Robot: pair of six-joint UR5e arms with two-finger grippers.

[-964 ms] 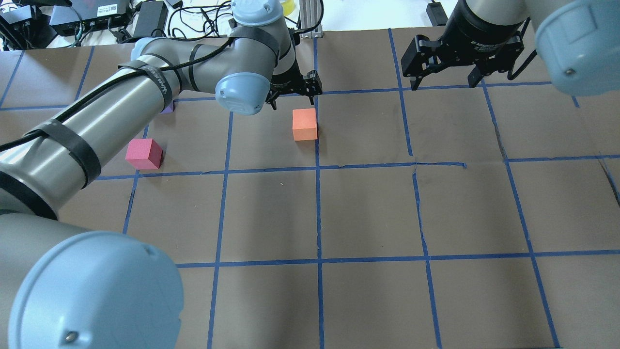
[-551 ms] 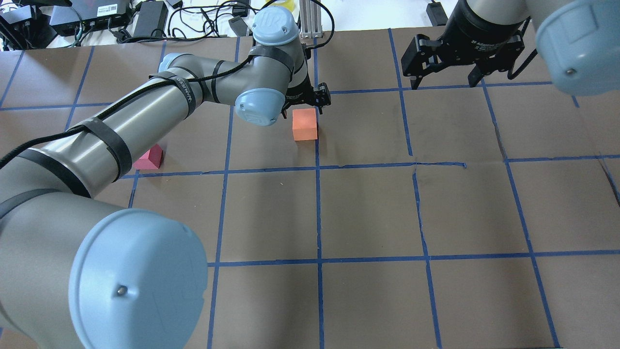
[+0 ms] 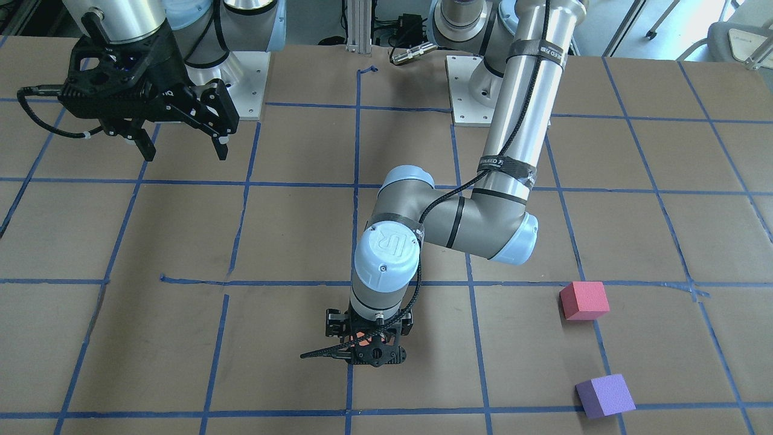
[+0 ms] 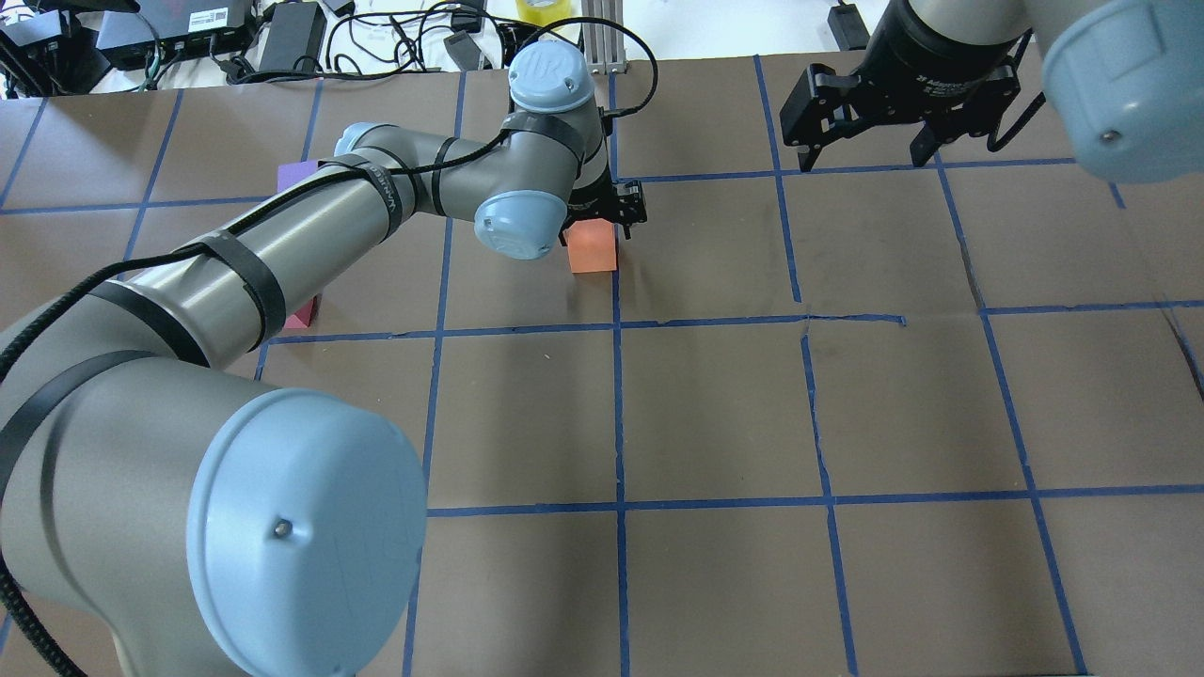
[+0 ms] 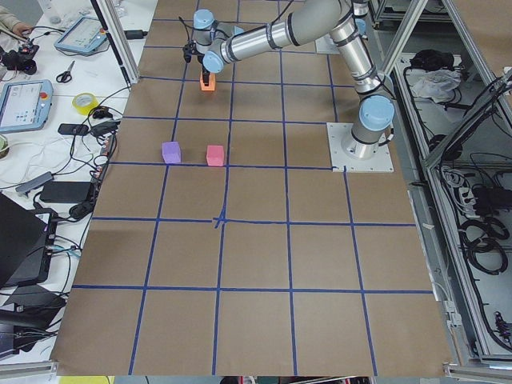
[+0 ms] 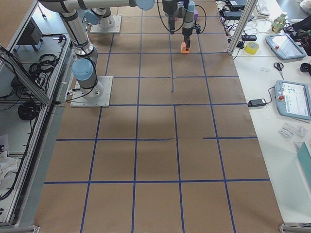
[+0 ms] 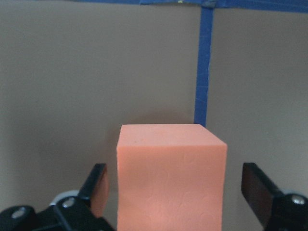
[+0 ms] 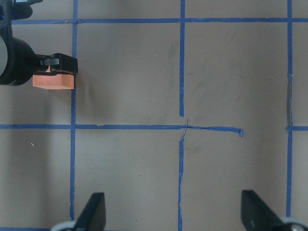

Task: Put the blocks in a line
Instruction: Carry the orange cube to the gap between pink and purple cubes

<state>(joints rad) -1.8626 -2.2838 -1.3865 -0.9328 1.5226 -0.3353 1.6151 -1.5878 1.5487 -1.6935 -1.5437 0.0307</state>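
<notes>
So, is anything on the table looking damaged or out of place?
Only the blue tape grid: near the middle one strip is wavy, stops short, and the crossing lines do not meet squarely. The orange block, red block and purple block look intact and sit flat.

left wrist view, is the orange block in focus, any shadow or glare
Left wrist view: the orange block is sharp enough to show its surface texture, with no glare and a soft shadow behind it; the near fingers look a little soft. Overhead view: even, diffuse light.
</notes>
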